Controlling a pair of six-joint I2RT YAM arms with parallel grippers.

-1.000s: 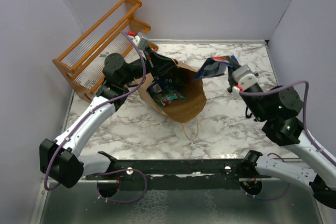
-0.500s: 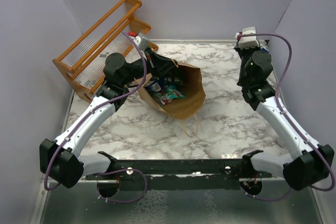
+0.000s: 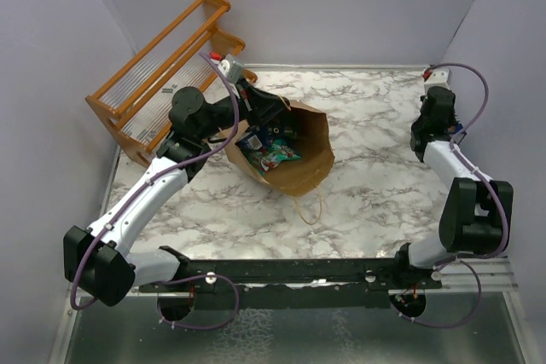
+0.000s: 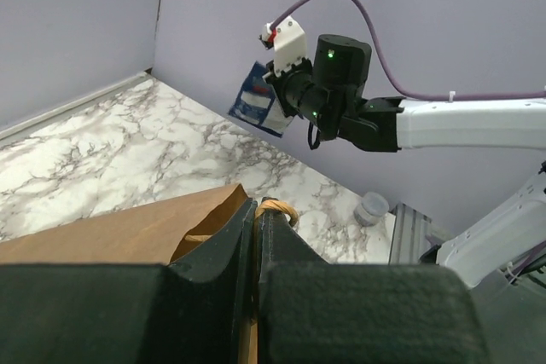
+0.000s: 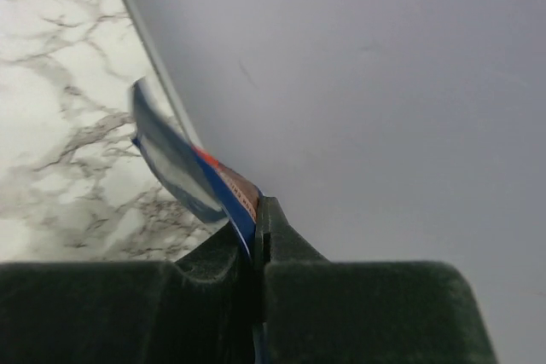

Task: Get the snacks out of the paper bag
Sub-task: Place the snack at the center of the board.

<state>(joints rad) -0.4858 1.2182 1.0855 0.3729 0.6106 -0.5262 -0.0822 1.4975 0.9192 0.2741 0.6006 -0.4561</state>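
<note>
Marble table (image 3: 375, 198), walled on three sides. An orange wooden rack (image 3: 158, 74) leans in the far left corner.

The left arm (image 3: 145, 189) stretches from its near-left base diagonally toward the rack, elbow high and wrist held level over the bag's mouth. The right arm (image 3: 467, 206) is folded tight along the right side, forearm running away to the far right corner, wrist almost against the right wall (image 3: 503, 57).

The paper bag (image 3: 305, 168) sits left of centre, tipped, its mouth facing up and away from the rack, near the rack but not touching as far as I can see. One handle loop (image 3: 312, 209) trails on the near side. There is wide bare marble between the bag and the right arm, and little room at the right wall.

The left gripper (image 4: 257, 210) is pinched closed on one of the bag's handles, seen only in the left wrist view. The right gripper (image 5: 258, 210) is clamped on a dark blue packet (image 5: 183, 168), held above the table edge just beside the wall. The left wrist view shows that packet (image 4: 258, 101) hanging in the air. In the top view I cannot make it out.

More snacks (image 3: 271, 155), teal and red, lie inside the bag's mouth.
</note>
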